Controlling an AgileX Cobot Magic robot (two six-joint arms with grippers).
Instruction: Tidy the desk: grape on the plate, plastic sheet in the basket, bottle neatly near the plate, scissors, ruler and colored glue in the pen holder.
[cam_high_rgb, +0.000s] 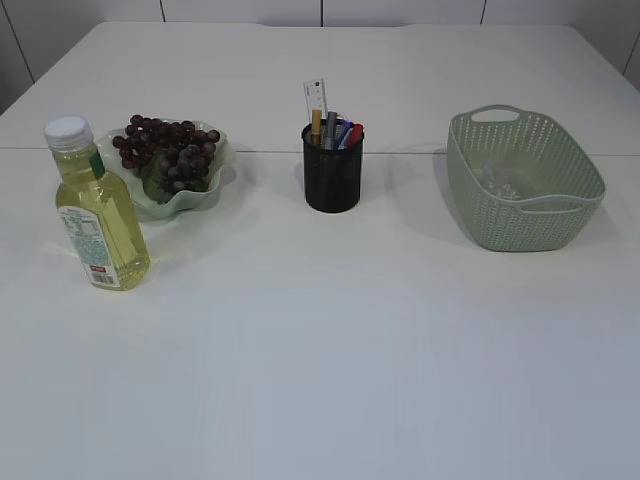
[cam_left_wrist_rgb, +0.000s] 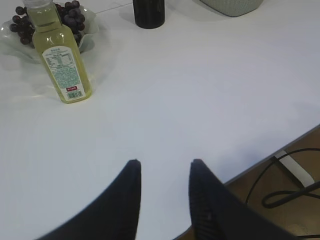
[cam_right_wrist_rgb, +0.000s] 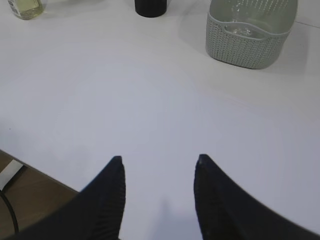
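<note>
The left end effector (cam_left_wrist_rgb: 162, 167) hangs over the near edge of the white surface (cam_high_rgb: 350, 350) with its two dark fingers parted and nothing between them. Well ahead of it and to its left stands the bottle (cam_left_wrist_rgb: 59, 57) of yellow liquid, upright, white cap on, and just beyond the bottle sits the pale green plate (cam_left_wrist_rgb: 92, 31) heaped with dark grapes (cam_left_wrist_rgb: 74, 14). Further ahead, nearly in line with this end effector, is the black pen holder (cam_left_wrist_rgb: 148, 12). The right end effector (cam_right_wrist_rgb: 159, 162) also hovers well above the near part of the surface, its fingers spread a little wider and empty. Far ahead and to its right is the grey-green basket (cam_right_wrist_rgb: 247, 45), with a clear plastic sheet (cam_right_wrist_rgb: 240, 27) lying inside. In the exterior view the pen holder holds a ruler (cam_high_rgb: 316, 100) standing upright among several other items that cannot be told apart.
</note>
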